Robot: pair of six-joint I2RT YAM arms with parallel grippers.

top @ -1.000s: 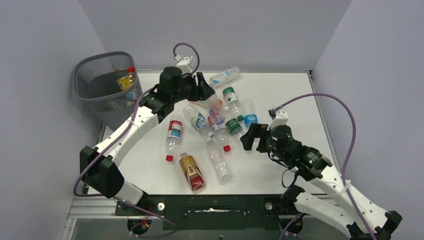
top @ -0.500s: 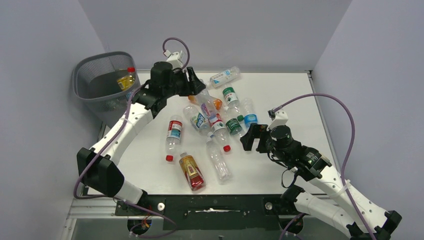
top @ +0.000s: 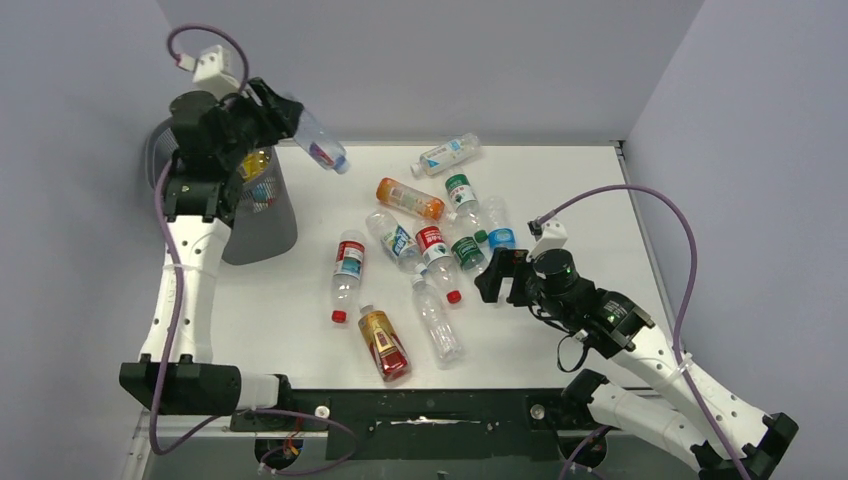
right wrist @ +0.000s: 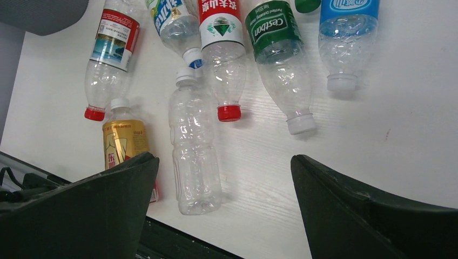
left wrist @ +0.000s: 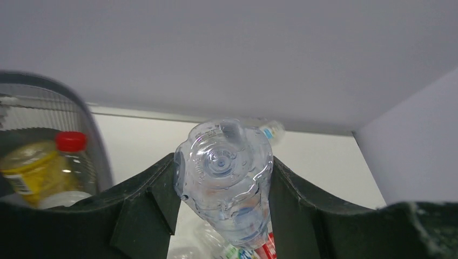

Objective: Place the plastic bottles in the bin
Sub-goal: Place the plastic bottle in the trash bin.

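now the left claw (top: 283, 112) clamps 1 clear bottle (top: 322, 145) by its base, raised to clear the rim of the bin (top: 265, 215) just left of it; the right claw (top: 498, 277) gapes apart above loose bottles (top: 430, 250).

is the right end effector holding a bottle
No, the right end effector stands wide open above the bottles lying on the table, gripping nothing.
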